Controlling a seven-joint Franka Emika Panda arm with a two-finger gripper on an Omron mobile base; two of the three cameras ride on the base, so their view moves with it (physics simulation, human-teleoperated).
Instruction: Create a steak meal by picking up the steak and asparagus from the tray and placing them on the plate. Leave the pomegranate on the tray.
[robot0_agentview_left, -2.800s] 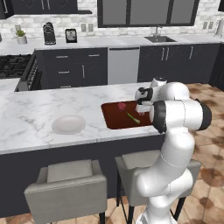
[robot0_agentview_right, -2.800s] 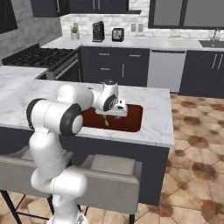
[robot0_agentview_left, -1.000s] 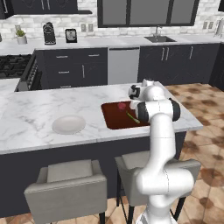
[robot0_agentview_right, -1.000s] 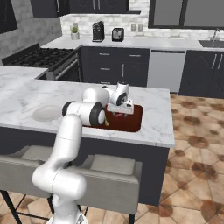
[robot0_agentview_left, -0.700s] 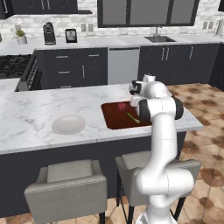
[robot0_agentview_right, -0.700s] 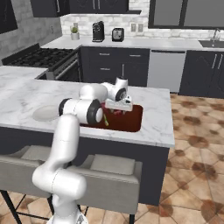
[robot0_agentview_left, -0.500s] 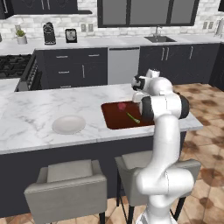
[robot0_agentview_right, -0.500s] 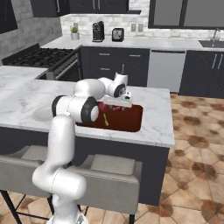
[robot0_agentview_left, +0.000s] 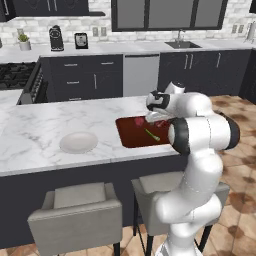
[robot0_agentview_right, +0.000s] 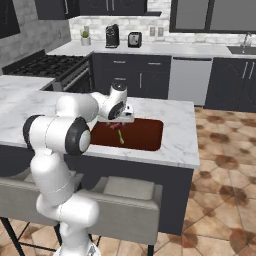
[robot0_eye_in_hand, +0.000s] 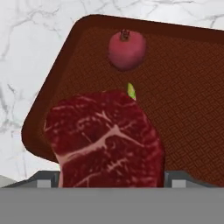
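Steak (robot0_eye_in_hand: 105, 140) sits between the hand's (robot0_eye_in_hand: 111, 177) wide jaws, apparently gripped, above the tray (robot0_eye_in_hand: 183, 87). Carrying step; next, swing to the plate (robot0_agentview_left: 78, 142).

White marble table (robot0_agentview_left: 35, 135) spans centre frame, dark panel below. Two grey padded stools (robot0_agentview_left: 75, 212) at lower centre. Dark cabinets (robot0_agentview_left: 90, 80) along the back wall, stainless dishwasher (robot0_agentview_left: 140, 75) between them. Gas stove (robot0_agentview_left: 15, 75) at far left. Coffee maker (robot0_agentview_left: 56, 38), toaster (robot0_agentview_left: 81, 40) and potted plant (robot0_agentview_left: 24, 42) at upper left. Sink (robot0_agentview_left: 182, 45) at upper right. White brick backsplash; brown hexagon-tile floor (robot0_agentview_left: 237, 165) right.
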